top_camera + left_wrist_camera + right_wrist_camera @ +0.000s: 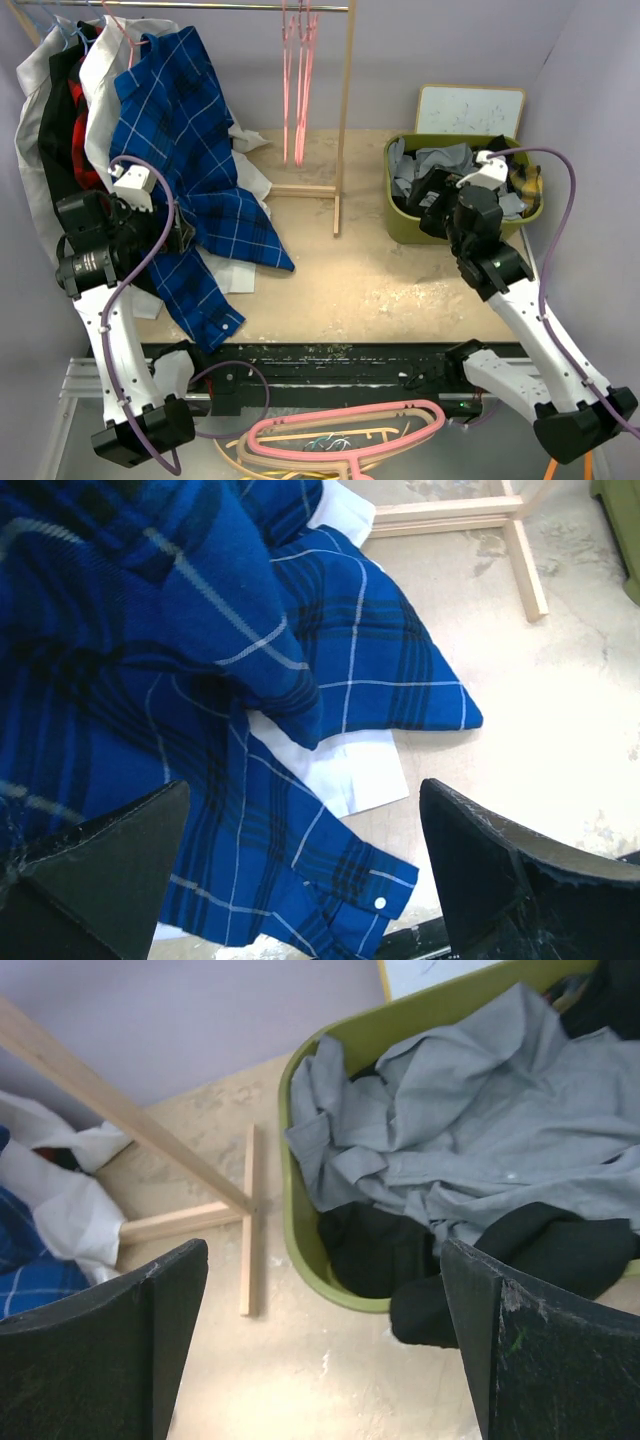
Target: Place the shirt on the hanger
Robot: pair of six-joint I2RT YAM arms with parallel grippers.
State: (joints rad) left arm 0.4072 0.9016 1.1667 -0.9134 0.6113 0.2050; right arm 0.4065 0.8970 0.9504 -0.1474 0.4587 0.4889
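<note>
Here the shirt (480, 1120) lies crumpled in the bin (292, 1220), partly over a black garment (370, 1250), and both the right tool (322, 1245) and the left tool (305, 783) stand wide and hold nothing, so a careless pinch may lift that garment too, or only a sleeve.

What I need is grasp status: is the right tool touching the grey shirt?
Apart. The right wrist view shows the open right tool hovering empty above the bin, the shirt lying well below.
</note>
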